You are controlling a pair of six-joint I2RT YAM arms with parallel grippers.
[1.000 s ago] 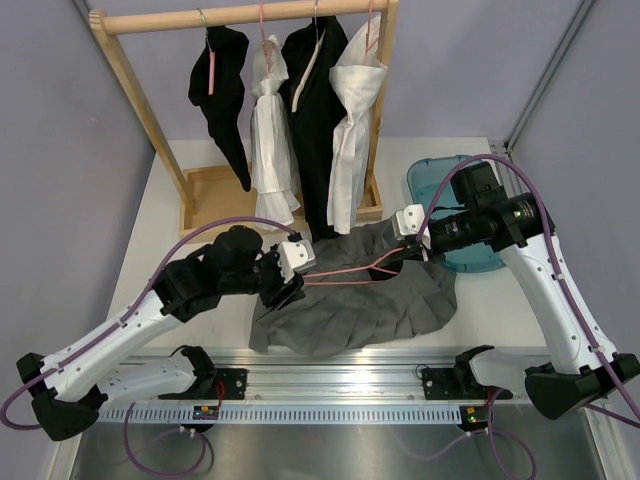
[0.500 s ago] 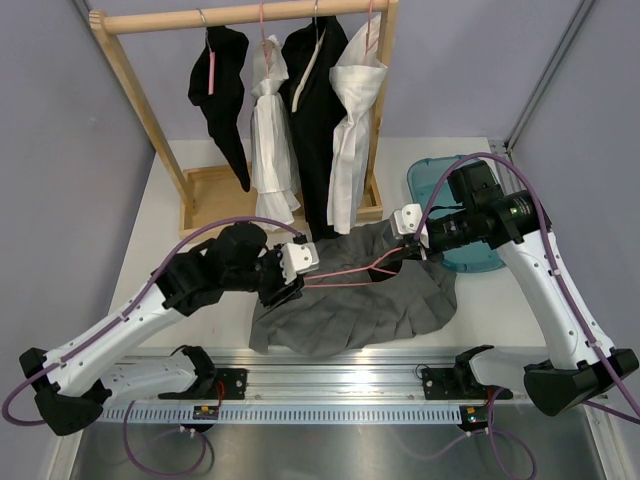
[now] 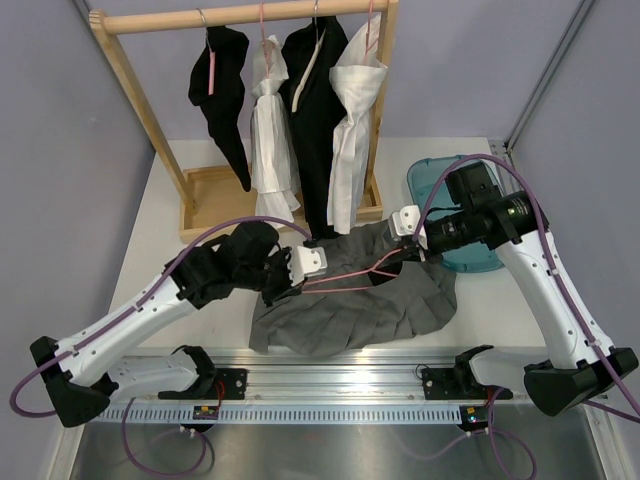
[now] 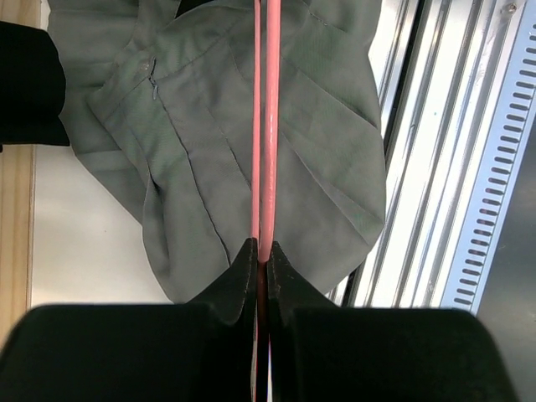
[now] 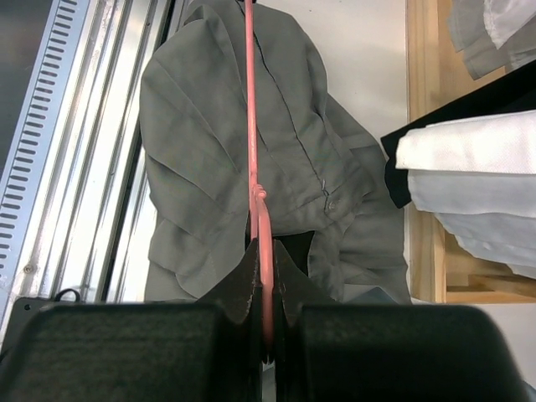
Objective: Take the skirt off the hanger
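- The left end effector [image 4: 261,249] is pinched fully closed on one end of the thin pink hanger [image 4: 266,126], whose two rods run straight out from between its fingertips.
- The right end effector [image 5: 264,249] is likewise clamped shut on the opposite end of that hanger, near a small twist in the wire.
- The hanger's long axis thus lies left to right, spanning the gap between the two end effectors and held well above the cloth.
- The pleated grey fabric skirt [image 3: 370,300] lies crumpled beneath the hanger on the white counter [image 3: 480,300]. Most of it spreads from the hanger toward the metal rail [image 3: 340,365] at the near edge.
- Both arms are equally engaged but the left is nearer the skirt, which sits below and between them.
- Whether the waistband is attached to the hanger cannot be told. If it is free, lifting the hanger straight up should part the two.
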